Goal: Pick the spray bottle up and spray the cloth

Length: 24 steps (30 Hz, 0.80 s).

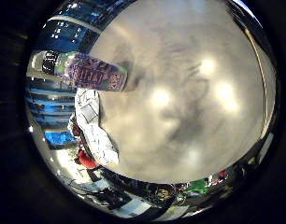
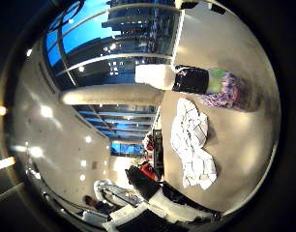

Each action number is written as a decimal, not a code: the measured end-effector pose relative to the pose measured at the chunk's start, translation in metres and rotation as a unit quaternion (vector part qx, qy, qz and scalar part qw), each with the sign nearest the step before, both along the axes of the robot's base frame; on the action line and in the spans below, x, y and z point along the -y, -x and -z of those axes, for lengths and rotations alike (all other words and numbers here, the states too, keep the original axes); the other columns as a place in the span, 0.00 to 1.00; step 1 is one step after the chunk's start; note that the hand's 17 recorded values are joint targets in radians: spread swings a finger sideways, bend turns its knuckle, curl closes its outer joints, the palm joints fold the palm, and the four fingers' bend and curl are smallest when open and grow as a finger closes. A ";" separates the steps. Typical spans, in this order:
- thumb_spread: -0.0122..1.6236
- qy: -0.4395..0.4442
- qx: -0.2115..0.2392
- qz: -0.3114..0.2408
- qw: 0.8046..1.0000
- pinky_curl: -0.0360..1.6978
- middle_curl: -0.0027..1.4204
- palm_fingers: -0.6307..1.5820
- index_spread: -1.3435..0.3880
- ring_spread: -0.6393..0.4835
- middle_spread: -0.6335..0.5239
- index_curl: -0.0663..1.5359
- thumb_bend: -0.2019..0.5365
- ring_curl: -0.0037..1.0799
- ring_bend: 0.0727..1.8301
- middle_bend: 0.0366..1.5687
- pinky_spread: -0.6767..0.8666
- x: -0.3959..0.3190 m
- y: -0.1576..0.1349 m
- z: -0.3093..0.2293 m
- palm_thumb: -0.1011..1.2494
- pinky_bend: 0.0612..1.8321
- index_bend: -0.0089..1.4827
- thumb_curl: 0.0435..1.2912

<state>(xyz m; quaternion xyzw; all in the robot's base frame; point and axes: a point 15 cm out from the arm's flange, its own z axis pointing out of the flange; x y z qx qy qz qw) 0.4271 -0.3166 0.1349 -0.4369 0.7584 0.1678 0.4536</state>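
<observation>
A spray bottle [image 1: 89,72] with a purple label, a black collar and a white head [image 2: 155,76] stands on the grey table [image 1: 189,112]. Right beside it lies a crumpled white cloth [image 2: 191,142] with a thin dark check pattern, one end near the bottle's base. Both sit some way off from the palm, near one edge of the table. No part of my hand shows in either view.
The table top is glossy and reflects ceiling lights. Beyond its edge are large windows with blue evening light [image 2: 90,34], a red object [image 1: 87,161] and dark furniture [image 2: 143,181].
</observation>
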 end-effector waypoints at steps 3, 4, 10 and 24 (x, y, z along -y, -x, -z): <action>0.59 0.000 -0.002 -0.005 1.000 0.21 0.23 0.28 0.63 0.69 0.62 0.19 0.24 0.26 0.13 0.10 0.68 -0.008 -0.009 0.008 0.36 0.20 0.11 0.19; 0.59 0.002 -0.003 -0.007 1.000 0.21 0.23 0.28 0.63 0.69 0.62 0.19 0.24 0.26 0.13 0.10 0.68 -0.010 -0.013 0.011 0.36 0.20 0.11 0.19; 0.59 0.015 0.002 -0.035 0.999 0.20 0.23 0.29 0.63 0.68 0.61 0.20 0.24 0.26 0.13 0.11 0.68 -0.033 -0.032 0.022 0.36 0.20 0.11 0.19; 0.59 0.012 0.021 -0.059 0.998 0.19 0.27 0.45 0.65 0.57 0.53 0.20 0.24 0.27 0.21 0.22 0.64 -0.082 -0.084 0.019 0.43 0.18 0.11 0.20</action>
